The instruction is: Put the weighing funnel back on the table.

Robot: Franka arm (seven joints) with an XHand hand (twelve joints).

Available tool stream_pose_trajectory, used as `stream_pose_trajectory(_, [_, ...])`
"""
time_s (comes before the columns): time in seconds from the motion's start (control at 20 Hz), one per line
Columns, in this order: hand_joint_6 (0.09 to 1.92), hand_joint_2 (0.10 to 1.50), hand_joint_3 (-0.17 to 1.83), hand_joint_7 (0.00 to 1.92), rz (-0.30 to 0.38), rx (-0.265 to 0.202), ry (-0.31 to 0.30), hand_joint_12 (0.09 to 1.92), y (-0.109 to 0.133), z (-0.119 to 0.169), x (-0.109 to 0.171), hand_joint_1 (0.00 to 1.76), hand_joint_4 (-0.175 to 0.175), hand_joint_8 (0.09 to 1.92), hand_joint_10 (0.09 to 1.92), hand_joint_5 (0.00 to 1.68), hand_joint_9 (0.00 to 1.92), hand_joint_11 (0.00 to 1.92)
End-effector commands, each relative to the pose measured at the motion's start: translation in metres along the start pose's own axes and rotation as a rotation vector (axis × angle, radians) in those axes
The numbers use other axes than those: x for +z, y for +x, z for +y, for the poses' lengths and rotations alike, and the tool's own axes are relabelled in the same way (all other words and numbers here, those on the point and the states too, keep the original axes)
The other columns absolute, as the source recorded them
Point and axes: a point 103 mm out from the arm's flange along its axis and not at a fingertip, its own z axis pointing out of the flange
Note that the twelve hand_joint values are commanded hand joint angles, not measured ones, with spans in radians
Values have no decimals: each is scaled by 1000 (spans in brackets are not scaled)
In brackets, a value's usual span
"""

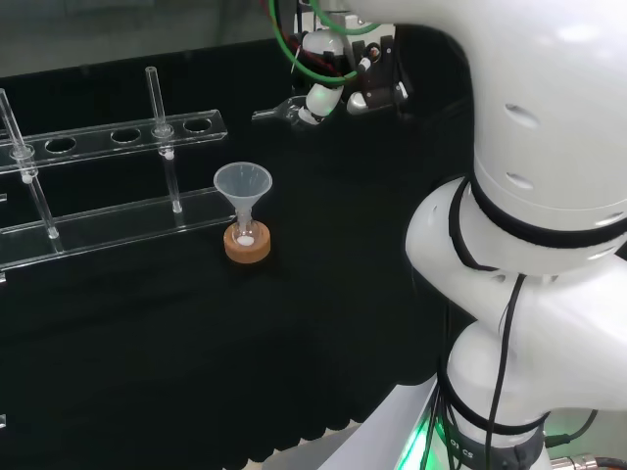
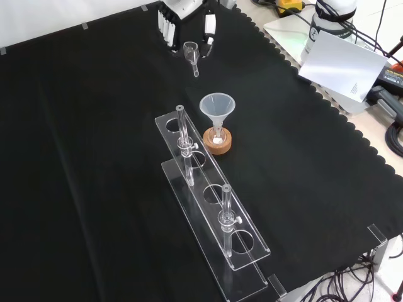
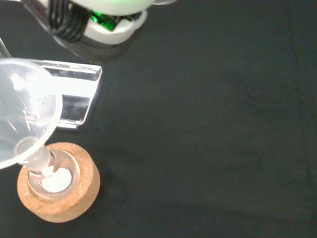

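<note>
The hand (image 1: pixel 331 90) hangs above the far part of the cloth, right of the rack in the head view, with its fingers curled on the weighing funnel (image 1: pixel 276 112). This small clear scoop sticks out to the left of the fingertips. In the front view the hand (image 2: pixel 182 19) is at the top edge. There the weighing funnel (image 2: pixel 191 54) hangs between the fingers with its short stem pointing sideways towards the camera. It looks lifted off the cloth.
The big funnel (image 1: pixel 243 186) (image 2: pixel 217 107) (image 3: pixel 22 116) stands in a small flask on a cork ring (image 1: pixel 247 245) (image 2: pixel 217 141) (image 3: pixel 62 191). A clear tube rack (image 1: pixel 118 137) (image 2: pixel 214 201) with glass tubes lies beside it. The cloth's scalloped edge (image 2: pixel 302 75) runs along the front view's right.
</note>
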Motion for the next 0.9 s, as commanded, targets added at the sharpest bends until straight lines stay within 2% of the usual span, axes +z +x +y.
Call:
stream_pose_trajectory(0.05, [887, 712, 663, 1023, 137, -8, -29, 896, -12, 1, 0, 1088, 175, 547, 87, 1152, 1354, 1056])
stream_pose_trajectory(0.35, [887, 711, 663, 1024, 224, 14, -45, 900, -31, 6, 3, 1088, 175, 547, 87, 1153, 1354, 1053])
stream_pose_trajectory(0.9, [885, 711, 663, 1026, 263, 78, -40, 906, -67, 42, 29, 1088, 175, 548, 87, 1153, 1354, 1048])
